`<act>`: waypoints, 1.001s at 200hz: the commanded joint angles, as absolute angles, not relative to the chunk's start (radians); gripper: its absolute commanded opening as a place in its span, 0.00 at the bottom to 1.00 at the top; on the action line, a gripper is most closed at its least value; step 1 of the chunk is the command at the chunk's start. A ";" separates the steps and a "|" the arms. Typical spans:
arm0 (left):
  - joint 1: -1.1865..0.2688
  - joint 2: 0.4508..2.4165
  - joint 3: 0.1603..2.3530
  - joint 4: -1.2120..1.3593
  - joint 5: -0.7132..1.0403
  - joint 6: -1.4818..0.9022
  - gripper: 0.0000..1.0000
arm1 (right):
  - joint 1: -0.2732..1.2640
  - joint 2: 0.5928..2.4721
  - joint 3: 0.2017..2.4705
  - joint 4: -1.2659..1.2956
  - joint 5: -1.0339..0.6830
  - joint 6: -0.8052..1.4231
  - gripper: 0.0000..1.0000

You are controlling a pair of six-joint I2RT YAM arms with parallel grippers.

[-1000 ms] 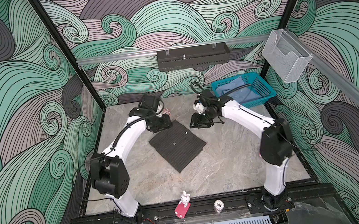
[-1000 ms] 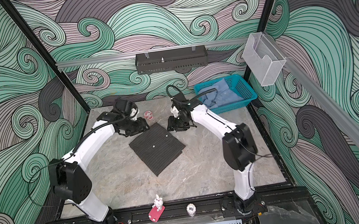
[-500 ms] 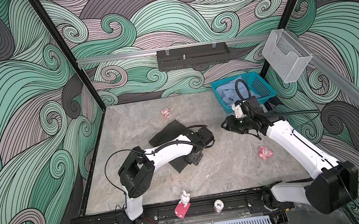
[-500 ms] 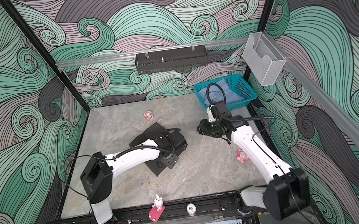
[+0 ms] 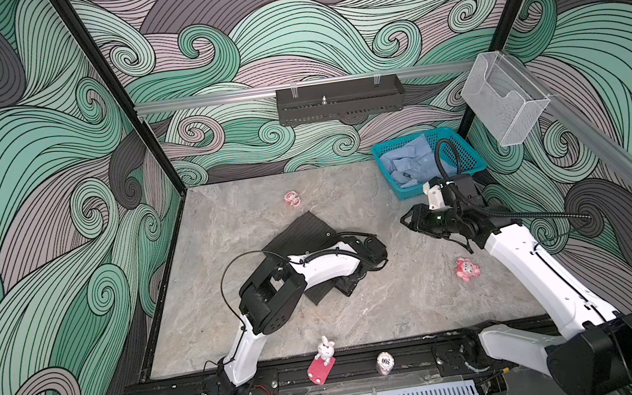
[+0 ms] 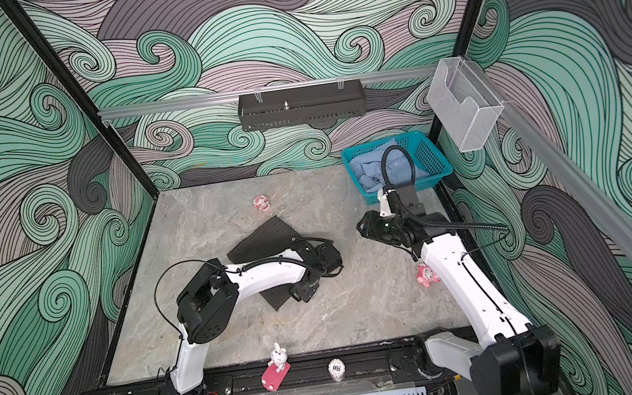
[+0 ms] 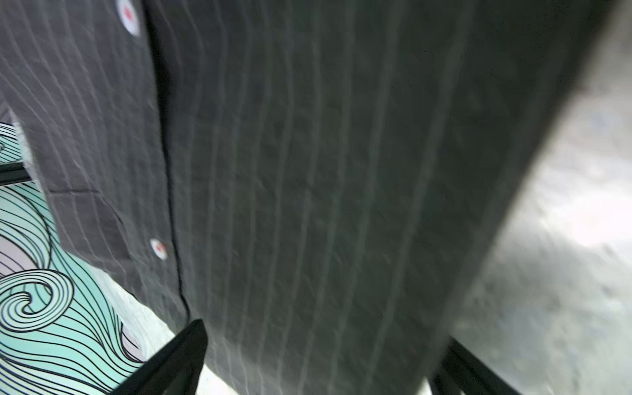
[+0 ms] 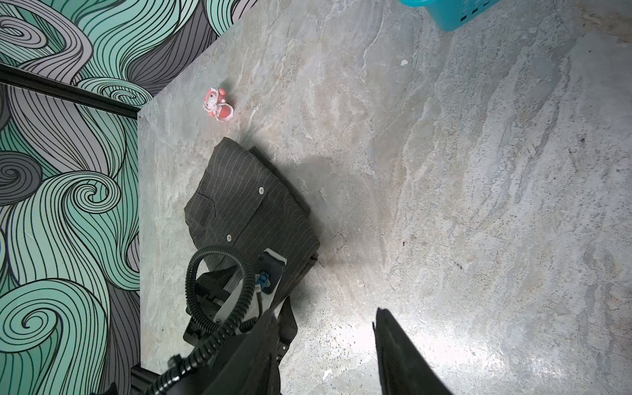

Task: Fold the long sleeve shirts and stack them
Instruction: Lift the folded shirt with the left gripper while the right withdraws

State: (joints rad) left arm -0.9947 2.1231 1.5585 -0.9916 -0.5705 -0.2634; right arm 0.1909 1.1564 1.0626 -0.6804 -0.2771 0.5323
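Dark pinstriped shirt lies folded mid-table; I'd say it's the base of the stack. Light blue shirt sits crumpled in the basket, not yet folded. My left jaws are wide, over the dark shirt's near edge, gripping nothing. Right jaws are half apart, empty, above bare table near the basket, probably placed for the blue one. My left arm hides the dark shirt's near half. Left wrist view is blurred, so contact is unclear.
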 commanded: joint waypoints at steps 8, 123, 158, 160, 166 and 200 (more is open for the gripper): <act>-0.926 2.224 1.592 -1.027 -0.580 -0.224 0.99 | 0.180 1.135 1.064 -0.664 -0.288 0.533 0.48; -0.799 2.355 1.647 -1.062 -0.290 -0.112 0.01 | 0.175 1.126 1.059 -0.649 -0.304 0.544 0.47; -0.800 2.320 1.648 -1.060 -0.263 -0.095 0.00 | 0.172 1.126 1.056 -0.646 -0.305 0.545 0.47; -0.801 2.313 1.647 -1.059 -0.256 -0.094 0.00 | 0.172 1.125 1.056 -0.646 -0.304 0.544 0.47; -0.808 2.294 1.644 -1.058 -0.234 -0.086 0.00 | 0.170 1.126 1.057 -0.646 -0.307 0.545 0.47; -0.858 2.135 1.680 -1.091 0.030 -0.031 0.00 | 0.157 1.126 1.065 -0.654 -0.302 0.541 0.47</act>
State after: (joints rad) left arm -0.8173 2.2089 1.6859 -1.0557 -0.3004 -0.0803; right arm 0.1722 1.1389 1.0626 -0.6529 -0.2958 0.5358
